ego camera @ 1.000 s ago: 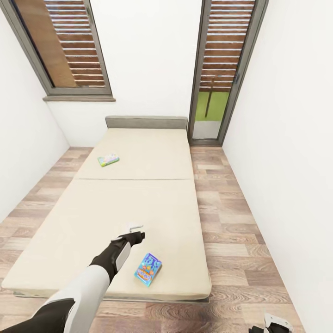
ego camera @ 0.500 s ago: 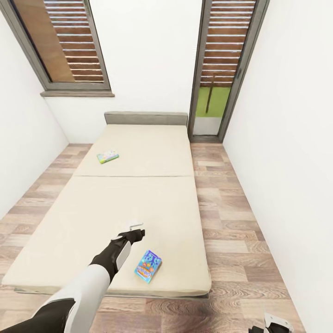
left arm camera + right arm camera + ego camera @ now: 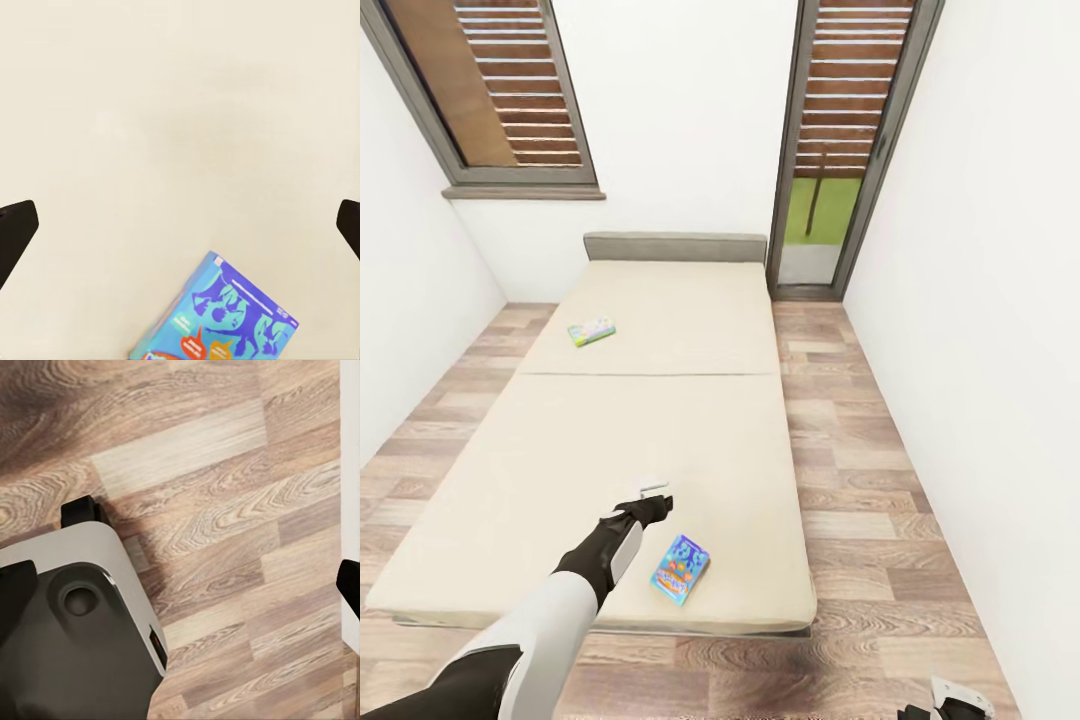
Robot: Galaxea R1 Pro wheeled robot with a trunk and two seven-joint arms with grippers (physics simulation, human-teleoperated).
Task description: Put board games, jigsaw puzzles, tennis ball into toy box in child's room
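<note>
Left wrist view shows the left pincer [image 3: 180, 225] spread wide and empty over the bed [image 3: 180, 112], the near board game [image 3: 221, 315] lying flat just short of its gap. Head view adds the far board game [image 3: 591, 331] near the headboard [image 3: 675, 246]. The right pincer [image 3: 180, 585] stands wide open above the wood floor [image 3: 225, 495].

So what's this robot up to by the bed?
The robot stands at the foot of the bed, tidying toys. Its left gripper is stretched out low over the cream cover, open and holding nothing, just beside the near board game. The far board game lies up toward the headboard. The right gripper hangs open over the wood floor.
</note>
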